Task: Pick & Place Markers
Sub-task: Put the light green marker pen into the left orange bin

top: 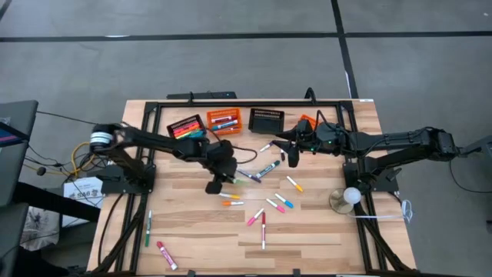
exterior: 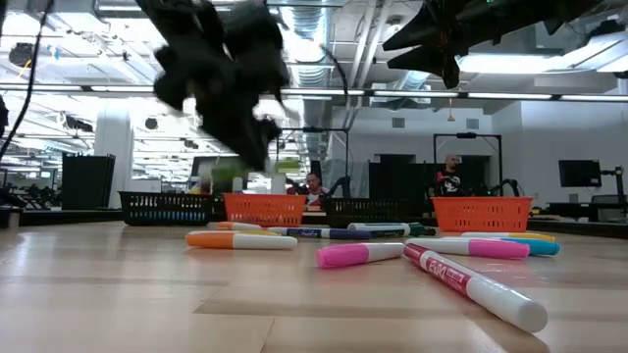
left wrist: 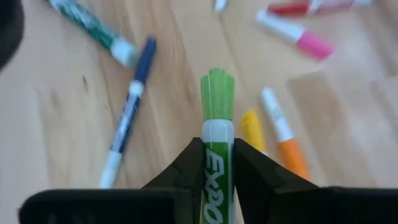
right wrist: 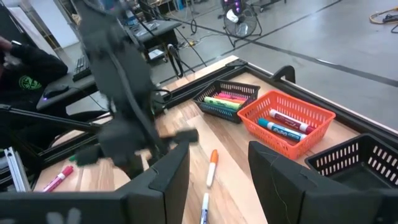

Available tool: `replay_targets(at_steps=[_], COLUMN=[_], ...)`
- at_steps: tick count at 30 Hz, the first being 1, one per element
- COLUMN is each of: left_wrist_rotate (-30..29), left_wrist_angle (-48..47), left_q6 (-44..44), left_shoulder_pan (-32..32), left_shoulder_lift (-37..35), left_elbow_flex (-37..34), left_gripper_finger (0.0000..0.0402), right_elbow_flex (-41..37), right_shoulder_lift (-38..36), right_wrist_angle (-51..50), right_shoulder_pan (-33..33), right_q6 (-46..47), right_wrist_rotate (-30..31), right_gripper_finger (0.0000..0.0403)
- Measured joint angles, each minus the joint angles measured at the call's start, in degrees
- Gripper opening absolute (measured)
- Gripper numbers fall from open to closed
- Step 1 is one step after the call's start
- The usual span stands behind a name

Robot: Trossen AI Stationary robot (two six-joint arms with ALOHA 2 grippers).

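While the left tool (left wrist: 217, 171) pinches a green-capped marker (left wrist: 217, 118) above the counter's (top: 200, 246) middle and the right tool (right wrist: 214, 171) hovers spread, few markers fill the baskets (top: 223, 120) at upper centre; most lie scattered.

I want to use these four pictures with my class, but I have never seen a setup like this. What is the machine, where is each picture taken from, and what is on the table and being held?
It is a robot with two dark arms at a wooden table. One picture looks straight down from above, one looks level across the tabletop, and two come from cameras on the arms' wrists.

Loose markers lie scattered on the wood. At the far edge stand small slotted baskets, orange and black; some hold markers.

The left gripper is closed on a green-capped marker, as its wrist camera shows plainly. From above, that gripper is near the middle of the table.

The right gripper has its fingers apart and holds nothing. It hangs above the table near the baskets.
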Motion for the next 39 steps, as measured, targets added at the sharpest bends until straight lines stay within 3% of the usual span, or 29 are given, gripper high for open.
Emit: replay_targets(at_steps=[7, 11, 19, 27, 30, 34, 39], left_wrist_rotate=[1.25, 8.80, 30.06, 34.32, 30.25, 12.38, -3.53], left_wrist_angle=[0.37, 0.67, 5.46, 6.74, 6.75, 6.79, 6.75], left_q6=[-3.98, -4.27, -8.88, -10.24, -10.38, -8.27, -4.20], left_shoulder_pan=[3.24, 6.60, 12.19, 13.23, 12.85, 11.02, 11.17], left_shoulder_lift=[-12.52, -15.99, -17.07, -17.09, -17.11, -15.77, -10.16], left_elbow_flex=[0.09, 0.13, 0.13, 0.13, 0.13, 0.17, 0.20], left_gripper_finger=[0.0064, 0.0064, 0.0064, 0.0064, 0.0064, 0.0064, 0.0063], right_elbow_flex=[0.00, 0.00, 0.00, 0.02, 0.02, 0.02, 0.04], right_shoulder_lift=[0.00, 0.00, 0.00, 0.00, 0.00, 0.00, 0.00], right_wrist_angle=[-0.03, -0.05, -0.12, -0.17, -0.16, -0.16, -0.16], right_shoulder_pan=[0.00, 0.00, 0.00, 0.00, 0.00, 0.00, 0.00], right_q6=[0.00, 0.00, 0.00, 0.02, 0.02, 0.02, 0.02], right_wrist_rotate=[0.02, 0.00, -0.28, -0.35, -0.36, -0.40, -0.48], right_gripper_finger=[0.0156, 0.0156, 0.0156, 0.0156, 0.0156, 0.0156, 0.0156])
